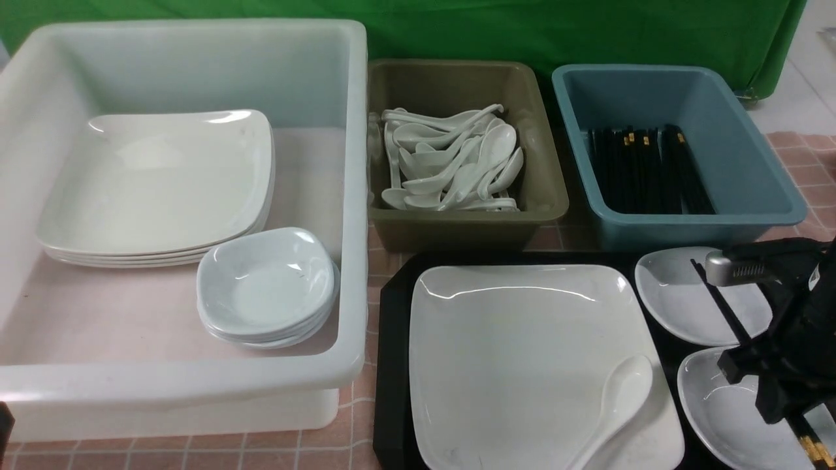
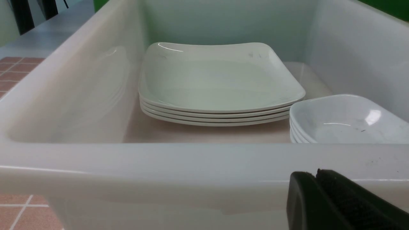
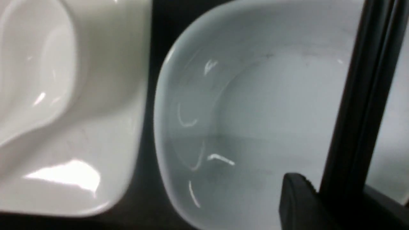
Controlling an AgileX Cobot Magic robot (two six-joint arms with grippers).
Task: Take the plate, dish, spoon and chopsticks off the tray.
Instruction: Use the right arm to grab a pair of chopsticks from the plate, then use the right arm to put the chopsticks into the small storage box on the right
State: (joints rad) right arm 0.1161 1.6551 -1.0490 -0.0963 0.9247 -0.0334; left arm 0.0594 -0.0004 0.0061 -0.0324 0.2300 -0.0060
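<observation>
Beyond the pink checked tabletop [image 1: 222, 455] hangs a green cloth [image 1: 457, 29], while on the black tray [image 1: 392, 365] the plate [image 1: 522, 365] bears the spoon [image 1: 624, 391], and over the small dishes beside it the right pincer [image 3: 338, 195] is clamped on the chopsticks [image 3: 364, 95], the left one [image 2: 314, 179] together.

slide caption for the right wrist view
Right gripper at the black chopsticks over a small white dish, soup spoon on the plate alongside.

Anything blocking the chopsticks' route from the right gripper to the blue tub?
Nothing visible rises above the tub's near rim; that rim itself must be cleared. The chopsticks, at the right gripper, also cross the far small dish, lying below them.
</observation>
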